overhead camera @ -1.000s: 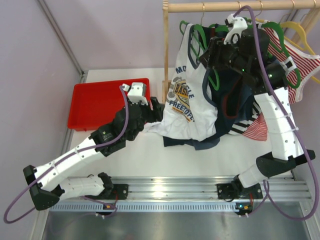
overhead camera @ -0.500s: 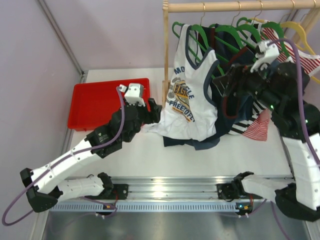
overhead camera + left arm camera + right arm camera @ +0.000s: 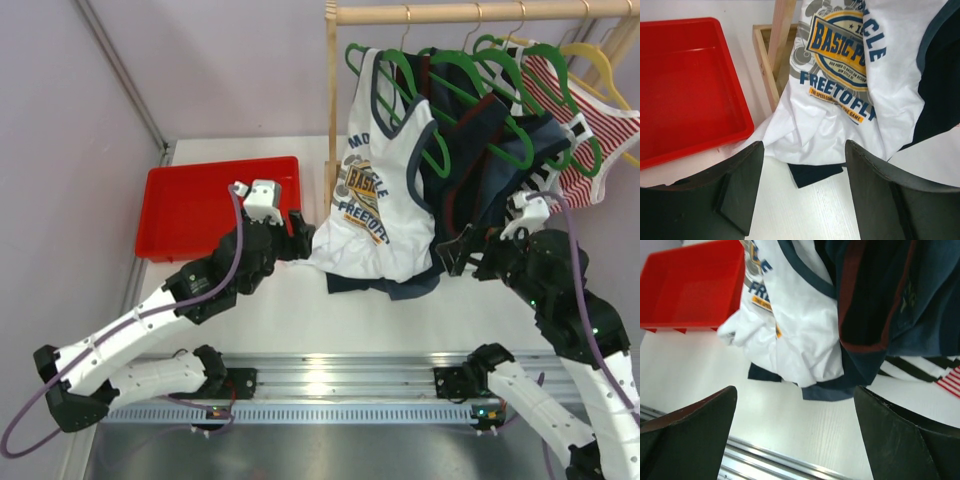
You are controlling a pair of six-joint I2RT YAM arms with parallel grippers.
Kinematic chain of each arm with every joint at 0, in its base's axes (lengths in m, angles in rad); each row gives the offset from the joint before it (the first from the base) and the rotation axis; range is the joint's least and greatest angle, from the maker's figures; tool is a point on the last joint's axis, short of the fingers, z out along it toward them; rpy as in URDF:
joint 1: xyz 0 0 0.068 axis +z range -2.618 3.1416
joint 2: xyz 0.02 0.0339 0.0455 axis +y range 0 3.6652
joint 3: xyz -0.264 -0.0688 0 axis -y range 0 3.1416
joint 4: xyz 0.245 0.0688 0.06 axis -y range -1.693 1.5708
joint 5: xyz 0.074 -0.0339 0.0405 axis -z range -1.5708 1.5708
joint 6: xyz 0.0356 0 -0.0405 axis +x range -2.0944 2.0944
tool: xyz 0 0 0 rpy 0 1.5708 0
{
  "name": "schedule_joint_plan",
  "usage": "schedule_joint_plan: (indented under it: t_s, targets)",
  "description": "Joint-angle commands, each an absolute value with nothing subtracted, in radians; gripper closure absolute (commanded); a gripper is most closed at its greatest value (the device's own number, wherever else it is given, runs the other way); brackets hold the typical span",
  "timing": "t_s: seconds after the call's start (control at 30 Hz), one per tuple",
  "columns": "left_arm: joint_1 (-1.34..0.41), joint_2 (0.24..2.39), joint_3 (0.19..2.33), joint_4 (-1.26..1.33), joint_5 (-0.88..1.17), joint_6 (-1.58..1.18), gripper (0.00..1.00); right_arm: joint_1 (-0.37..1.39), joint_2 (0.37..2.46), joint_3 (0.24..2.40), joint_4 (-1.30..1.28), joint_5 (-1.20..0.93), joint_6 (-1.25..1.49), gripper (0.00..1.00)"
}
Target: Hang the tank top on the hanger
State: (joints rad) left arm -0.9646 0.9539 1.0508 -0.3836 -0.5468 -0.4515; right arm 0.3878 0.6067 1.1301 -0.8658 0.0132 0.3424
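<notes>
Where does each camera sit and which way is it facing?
Top external: above and behind, looking down on table and rack; both arms, left gripper, right gripper show.
Left wrist: low, facing tank top and red tray; own open fingers below.
Right wrist: facing tank top's hem, navy top; own open fingers below.
Shared: tank top and red tray in all.

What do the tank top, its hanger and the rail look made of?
Tank top: soft matte cloth, probably cotton; it drapes and creases. Hanger: thin green plastic, seemingly moulded, with a coppery metal hook. Rail: pale wood, unpainted by its look.
</notes>
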Motion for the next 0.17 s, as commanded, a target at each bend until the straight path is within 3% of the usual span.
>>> schedule_joint_plan:
  t_s: [0.0, 0.13]
  targets:
    - [-0.962, 0.927, 1.023, -0.420, -0.545, -0.483, 0.29, 0.376, 0.578, 1.085, -0.848, 0.057, 0.388, 0.00]
    - [-0.962, 0.919, 1.022, -0.434, -0.541, -0.486, 0.29, 0.373, 0.577, 1.071, -0.816, 0.046, 0.394, 0.00]
